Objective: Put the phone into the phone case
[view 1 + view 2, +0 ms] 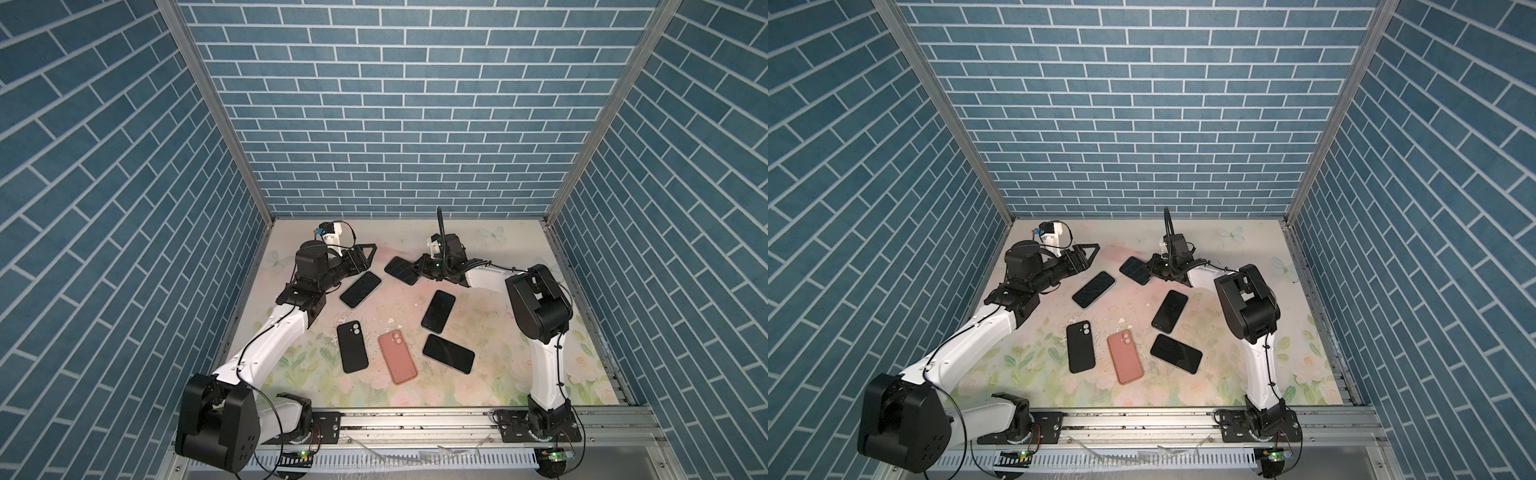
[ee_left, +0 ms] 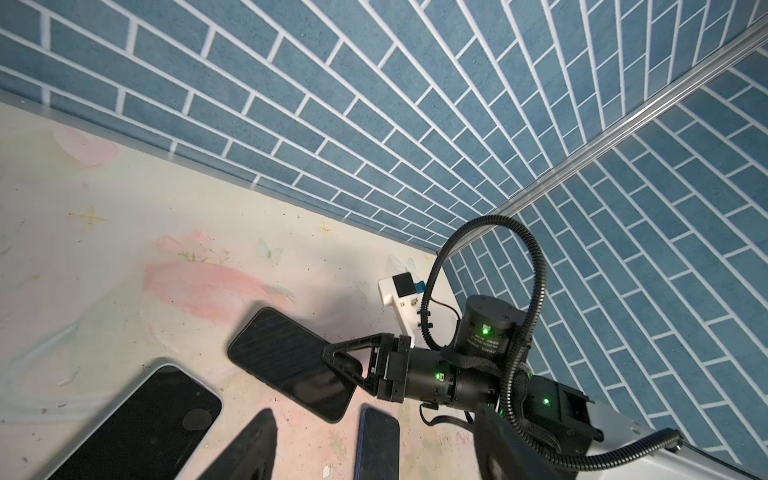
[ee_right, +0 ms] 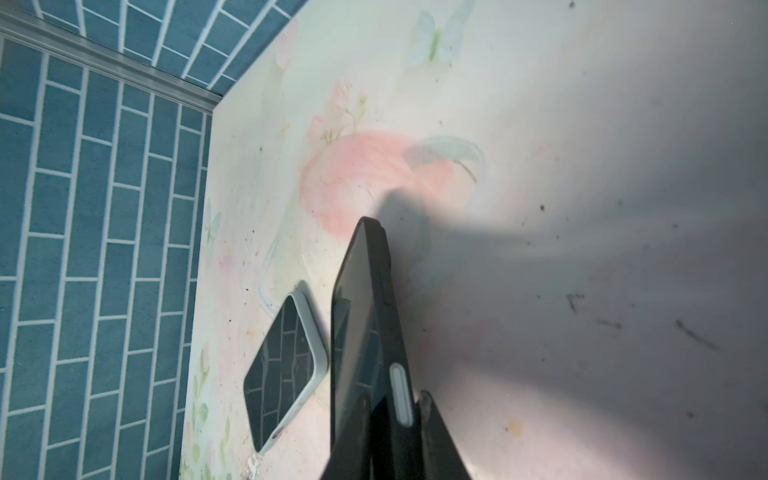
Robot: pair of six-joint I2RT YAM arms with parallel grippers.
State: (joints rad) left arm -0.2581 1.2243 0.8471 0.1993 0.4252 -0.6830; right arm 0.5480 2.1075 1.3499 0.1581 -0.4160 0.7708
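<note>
Watching from my desk, I am seeing the right gripper (image 1: 417,268) reaching to the far middle of the table (image 1: 478,386). Its jaws are standing on both faces of one end of a phone (image 1: 398,268). This phone is sitting inside a black case (image 3: 386,291), and in the right wrist view it is showing edge-on between the fingers (image 3: 436,432). Whether the jaws are pressing it or only standing beside it, I cannot tell.

The left gripper (image 1: 368,254) is hovering at the far left with its jaws apart, holding nothing, just beyond a pale-rimmed phone (image 1: 360,289).

Nearer to me, two other phones (image 1: 438,311) (image 1: 449,353) are lying screen up, right of the middle. A second black case (image 1: 352,347) and a pink case (image 1: 397,357) are lying open side up, side by side but not touching.
</note>
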